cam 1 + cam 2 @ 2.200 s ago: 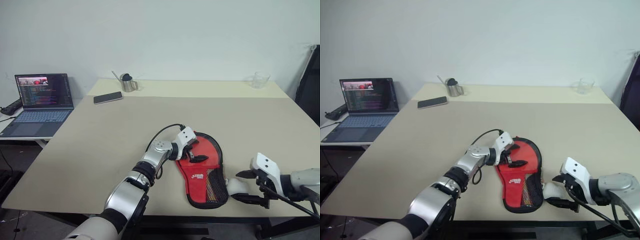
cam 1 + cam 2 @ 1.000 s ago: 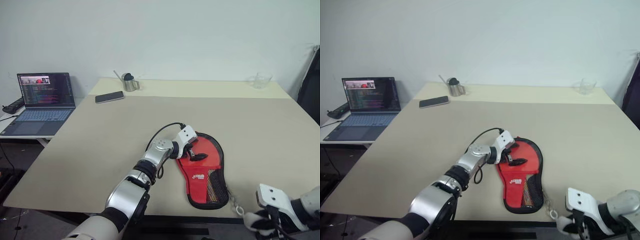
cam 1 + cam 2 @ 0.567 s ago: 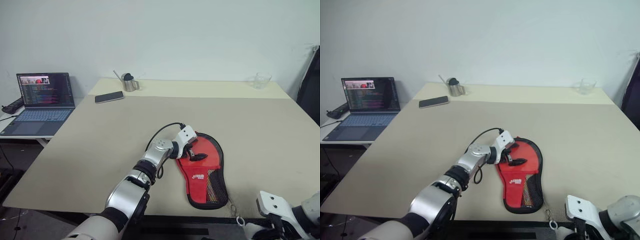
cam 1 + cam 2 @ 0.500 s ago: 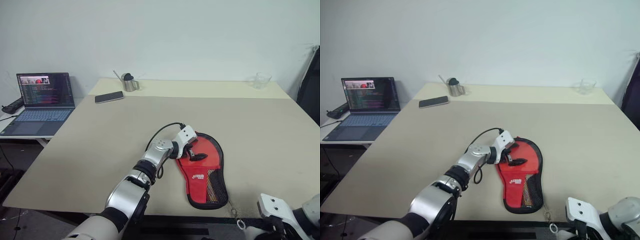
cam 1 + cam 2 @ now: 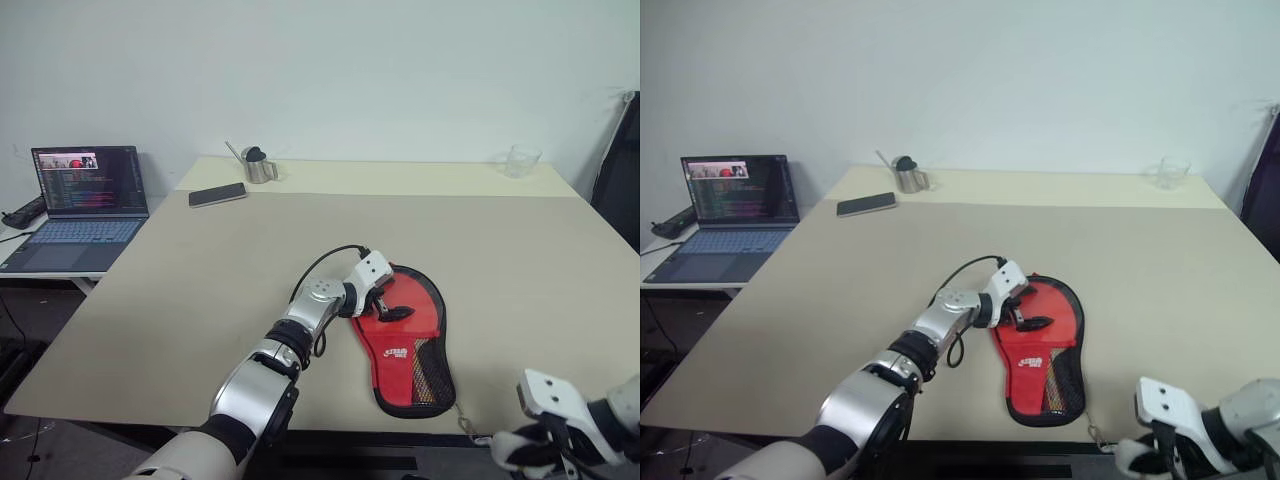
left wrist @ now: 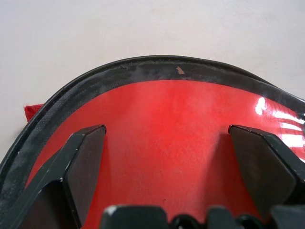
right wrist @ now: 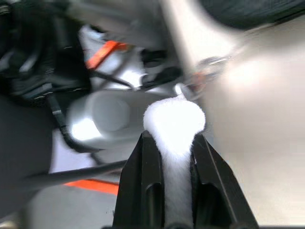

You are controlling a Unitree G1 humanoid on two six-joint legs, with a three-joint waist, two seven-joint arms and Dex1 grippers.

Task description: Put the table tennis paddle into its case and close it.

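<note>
case: the case [image 5: 407, 348] lies red side up near the table's front edge, black rim all round, mesh pocket at the narrow end toward the robot; paddle itself can't be told apart from it, likely inside
charm: white fluffy charm [image 7: 174, 125] hangs off a small chain [image 5: 465, 422] running from the case's narrow end past the table edge
right gripper: right gripper [image 7: 172, 164] nearly closed, pinching the charm between its two black fingers, just off the front edge of the table [image 5: 250, 250], below and right of the case
left gripper: left gripper [image 5: 385, 305] spread wide, holding nothing, fingers [image 6: 88, 152] resting down on the round red end of the case, pinning it
step: judged as zip closing, pulling the charm to drag the slider
how to do well: keep left pressing flat so the case does not slide; pull along the rim line, not straight off the table; steady tension so the charm doesn't slip out
risk: chain goes slack or case pivots under the left fingers
rest: laptop [image 5: 85, 205], phone [image 5: 217, 195], metal cup [image 5: 259, 165], glass [image 5: 520, 160] far off, no issue
</note>
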